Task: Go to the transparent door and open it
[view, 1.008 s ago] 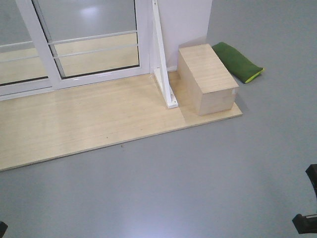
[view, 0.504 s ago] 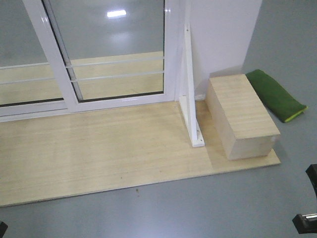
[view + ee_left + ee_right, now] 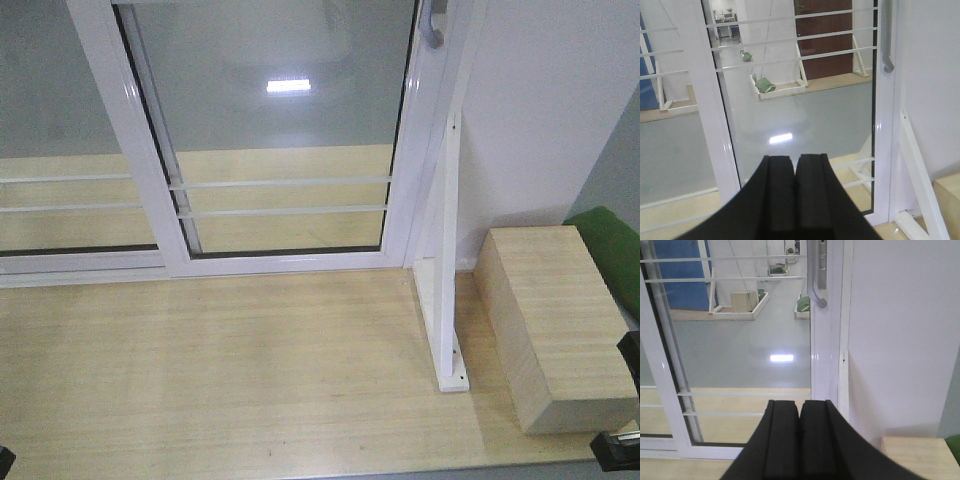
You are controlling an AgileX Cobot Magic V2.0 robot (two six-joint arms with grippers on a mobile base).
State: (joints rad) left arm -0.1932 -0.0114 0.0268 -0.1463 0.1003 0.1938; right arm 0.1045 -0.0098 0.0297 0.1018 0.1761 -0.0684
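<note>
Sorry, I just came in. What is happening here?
A two-arm mobile robot faces the transparent door, which looks closed. The left gripper and the right gripper are both shut and empty, held short of the door. Nothing touches the curved grey handle yet, so the opening has not begun.

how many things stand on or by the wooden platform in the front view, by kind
glass panels: 2, the transparent door and the handle-less panel
white brace: 1
wooden box: 1
green cushion: 1
total: 5
</note>
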